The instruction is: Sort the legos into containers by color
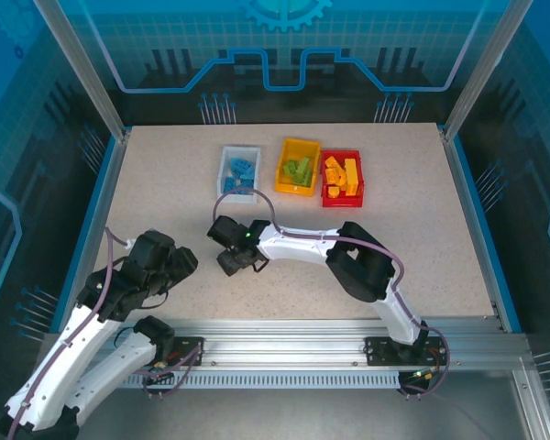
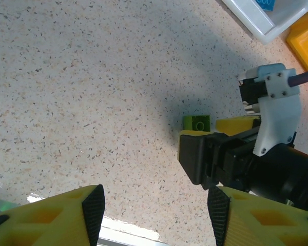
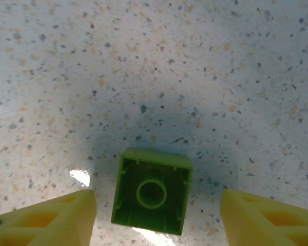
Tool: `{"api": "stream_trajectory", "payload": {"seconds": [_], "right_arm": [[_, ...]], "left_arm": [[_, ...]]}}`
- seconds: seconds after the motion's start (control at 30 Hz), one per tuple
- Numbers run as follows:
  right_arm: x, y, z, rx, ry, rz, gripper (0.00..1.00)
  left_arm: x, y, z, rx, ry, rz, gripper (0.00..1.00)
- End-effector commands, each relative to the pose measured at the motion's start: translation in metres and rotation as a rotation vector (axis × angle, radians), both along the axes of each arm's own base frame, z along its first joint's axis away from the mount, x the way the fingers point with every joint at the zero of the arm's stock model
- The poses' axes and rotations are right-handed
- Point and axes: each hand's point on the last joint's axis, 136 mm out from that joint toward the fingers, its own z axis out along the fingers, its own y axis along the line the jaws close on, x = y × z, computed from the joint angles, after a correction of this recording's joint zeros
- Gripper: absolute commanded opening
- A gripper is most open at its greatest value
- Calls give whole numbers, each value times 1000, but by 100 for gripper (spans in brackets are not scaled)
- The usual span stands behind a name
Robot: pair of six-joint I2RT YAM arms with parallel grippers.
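Note:
A single green lego [image 3: 153, 190] lies upside down on the speckled table, its hollow underside facing up. My right gripper [image 3: 156, 218] hangs straight over it, open, with a gap between each yellow finger and the brick. In the left wrist view the same green lego [image 2: 196, 123] peeks out beside the right arm's wrist. My left gripper [image 2: 156, 210] is open and holds nothing, well above bare table to the left of the right gripper [image 1: 231, 257]. At the back stand the containers: a white bin [image 1: 225, 163] with blue legos, a yellow bin [image 1: 285, 167] with green legos and a red bin [image 1: 357, 174] with orange legos.
The right arm [image 1: 348, 257] stretches across the table's middle from its base at the near right. The left arm [image 1: 119, 293] sits at the near left. A metal rail [image 1: 284, 344] runs along the near edge, and blue walls enclose the table.

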Motion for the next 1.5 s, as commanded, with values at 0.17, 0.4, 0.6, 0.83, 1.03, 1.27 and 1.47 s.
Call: {"api": "stream_trajectory", "payload": {"seconds": [0.17, 0.4, 0.6, 0.83, 1.03, 1.27, 1.47], "right_arm": [[7, 6, -12, -41, -10, -14, 49], [11, 10, -4, -25, -28, -19, 35], [38, -20, 60, 55, -117, -108, 32], [116, -86, 113, 133, -155, -277, 33], [197, -131, 125, 176, -168, -418, 32], [267, -155, 106, 200, -147, -506, 33], [303, -163, 87, 214, -162, -523, 33]], "left_arm": [[0, 2, -2, 8, 13, 12, 58], [3, -2, 1, -10, -6, -1, 57], [27, -35, 21, -89, -82, -131, 56], [91, -95, 58, -179, -172, -309, 56], [155, -142, 93, -225, -271, -423, 57], [221, -183, 100, -242, -325, -503, 57], [251, -199, 95, -255, -343, -530, 57]]}}
